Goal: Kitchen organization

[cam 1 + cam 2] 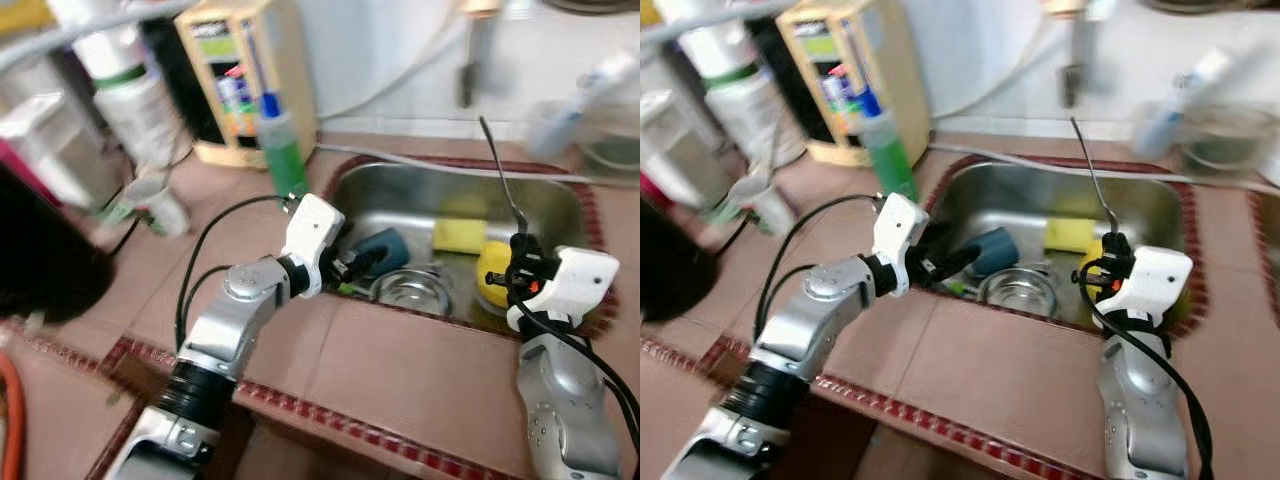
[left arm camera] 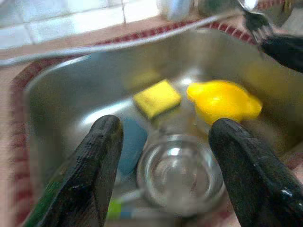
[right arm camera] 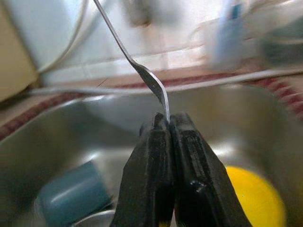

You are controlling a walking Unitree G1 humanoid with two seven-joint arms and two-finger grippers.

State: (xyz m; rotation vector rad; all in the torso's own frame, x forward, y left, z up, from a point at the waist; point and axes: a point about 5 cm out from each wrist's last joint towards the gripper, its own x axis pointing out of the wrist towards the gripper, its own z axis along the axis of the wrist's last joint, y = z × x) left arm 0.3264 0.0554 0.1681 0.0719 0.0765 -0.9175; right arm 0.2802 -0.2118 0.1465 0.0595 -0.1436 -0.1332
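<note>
On the tabletop (image 1: 400,370) of pinkish tile with a dark red border, the far left carries a white bottle (image 1: 135,95), a beige appliance (image 1: 245,75) and a green dish-soap bottle (image 1: 283,150) at about ten o'clock from the sink (image 1: 545,195). The left gripper (image 2: 163,170) reaches over the sink's near-left rim with its fingers (image 2: 92,175) spread wide and holding nothing, aimed at a shiny metal bowl that lies low in the basin. That bowl looks sturdy but, if wet, slippery, so I judge a grip across its wall near the rim safest. A blue cup (image 1: 385,248) lies on its side at the bowl's ten o'clock, a yellow sponge (image 1: 458,236) at its one o'clock, soft and light, and a yellow plastic piece (image 2: 222,100) at its three o'clock. Further right, the right gripper (image 3: 166,130) hovers over the basin's right side, fingers pressed together, pinching the end of a thin metal utensil (image 3: 137,66) whose handle stands up and leans toward eleven o'clock; it is light and stiff, yet smooth enough to pivot in so narrow a hold. The steel basin is crowded, while the tile in front lies flat.
</note>
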